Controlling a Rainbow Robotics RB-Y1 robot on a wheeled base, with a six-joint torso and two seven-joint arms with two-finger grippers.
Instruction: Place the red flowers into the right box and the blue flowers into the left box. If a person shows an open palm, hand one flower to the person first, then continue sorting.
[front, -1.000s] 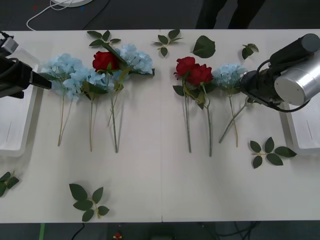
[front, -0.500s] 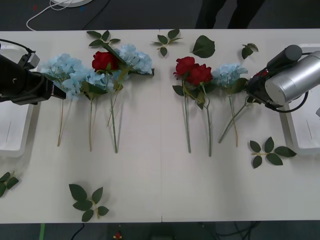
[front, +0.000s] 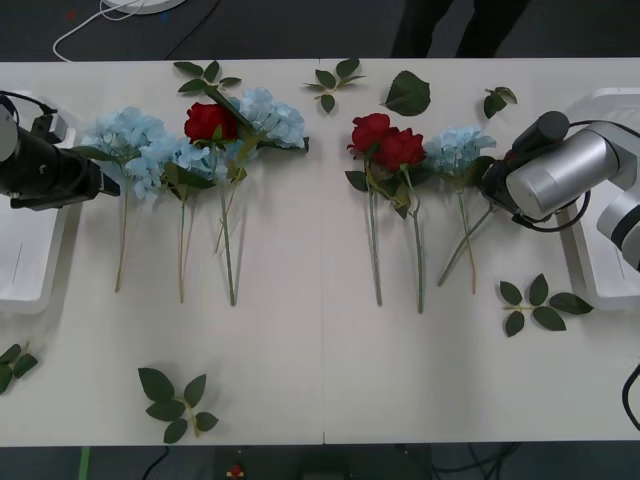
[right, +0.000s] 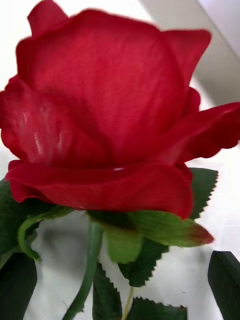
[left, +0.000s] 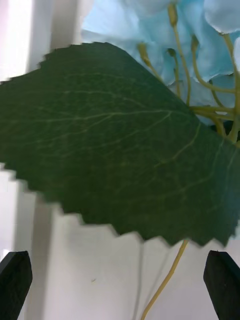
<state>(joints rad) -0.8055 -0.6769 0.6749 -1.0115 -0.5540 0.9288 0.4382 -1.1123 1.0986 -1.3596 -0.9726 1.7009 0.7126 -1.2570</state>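
2 end effectors: both were low over the white tabletop (front: 320, 380), 1 at each end of the flower row.
Left end effector (front: 108, 183): beside the leftmost pale-blue hydrangea-like flower cluster (front: 128, 135), over the near edge of the left shallow white plastic tray (front: 25, 270); its black fingertips (left: 14, 277) stood spread at the 2 corners of the left wrist view, pinching nothing, with a serrated dark green leaf (left: 115, 140) and blue petals just ahead.
Right end effector (front: 492, 180): just beside the blue cluster (front: 458, 148) on the right, next to the right shallow white plastic tray (front: 605, 265); its fingers were apart.
Right wrist view: a deep-red artificial rose bloom (right: 110, 110) on a green stem lay very close ahead.
Red roses: 1 lay among the left blue clusters (front: 210, 122); 2 lay touching near the middle (front: 385, 142), stems pointing toward the robot.
Loose green leaf sprigs (front: 175, 400): scattered over the tabletop.
Trays: neither held a flower, as far as visible.
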